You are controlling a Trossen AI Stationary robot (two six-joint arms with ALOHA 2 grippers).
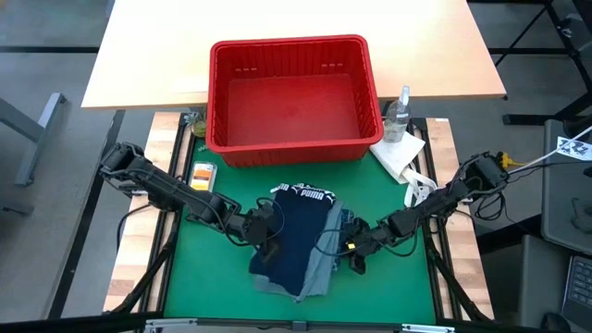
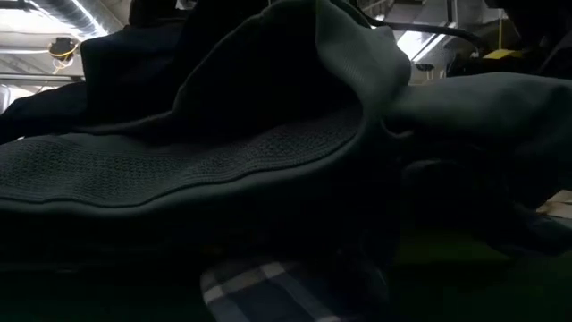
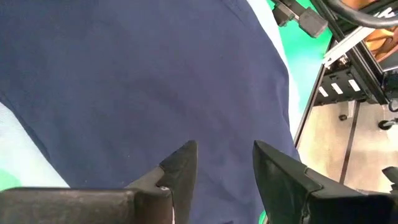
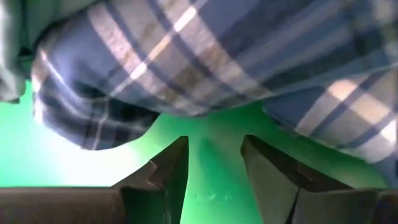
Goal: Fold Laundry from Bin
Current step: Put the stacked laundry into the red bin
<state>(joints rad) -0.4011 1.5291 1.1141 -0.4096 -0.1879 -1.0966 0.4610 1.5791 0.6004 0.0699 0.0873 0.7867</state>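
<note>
We see a green surface (image 1: 185,277) with the empty red bin (image 1: 294,97) at its far edge. The laundry (image 1: 301,245) lies piled between both claws: the left claw (image 3: 224,171) hovers open over navy cloth, the right claw (image 4: 214,165) open beside the plaid shirt (image 4: 249,56), holding nothing.

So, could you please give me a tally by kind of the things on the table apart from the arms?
Garments in the pile on the green mat: 3, namely dark navy one, grey-blue one, plaid shirt
Red bin: 1
Clear bottle: 1
White cloth bag: 1
Small orange-yellow item: 1
Total: 7
</note>
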